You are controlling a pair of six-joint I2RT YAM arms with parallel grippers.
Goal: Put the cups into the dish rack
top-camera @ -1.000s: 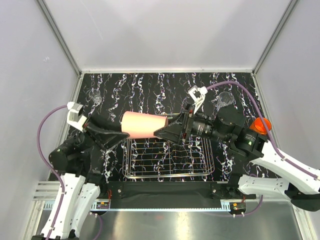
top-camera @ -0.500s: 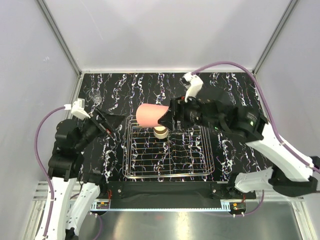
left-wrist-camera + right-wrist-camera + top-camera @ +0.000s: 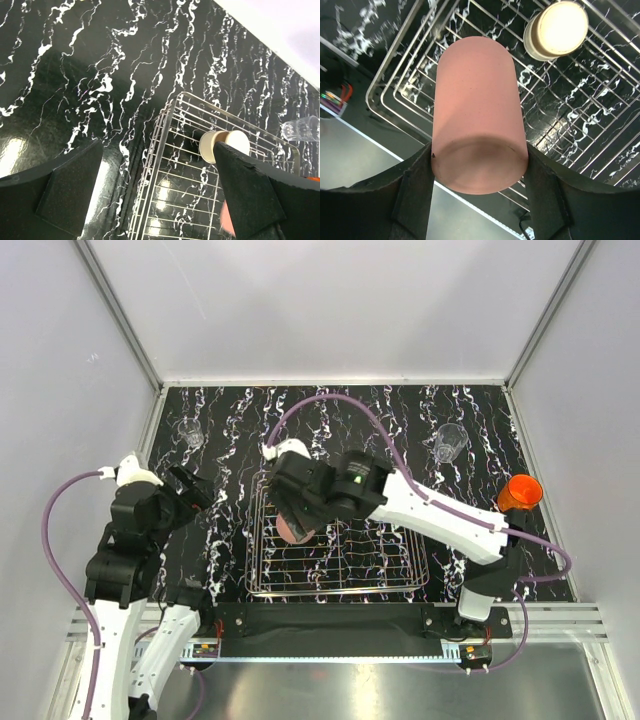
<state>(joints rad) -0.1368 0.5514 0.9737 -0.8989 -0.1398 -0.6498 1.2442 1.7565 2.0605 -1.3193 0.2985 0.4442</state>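
I saw right gripper (image 3: 479, 186) clamped around pink tumbler (image 3: 476, 110), held above dish rack (image 3: 395, 92) | left gripper (image 3: 157, 194) gaped wide, empty, over tabletop (image 3: 75, 60) beside rack

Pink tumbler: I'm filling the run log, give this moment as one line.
right tool: shut on pink tumbler, over dish rack | left tool: open, empty | cream cup: in dish rack

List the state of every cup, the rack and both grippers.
left gripper: open, empty.
right gripper: shut on pale pink tumbler.
pale pink tumbler: held over silver wire-grid dish rack.
silver wire-grid dish rack: holds cream cup with brown band.
cream cup with brown band: inside the rack, untouched.
orange cup: on black marbled table, outside the rack.
left clear glass: on the table, outside the rack.
right clear glass: likewise.
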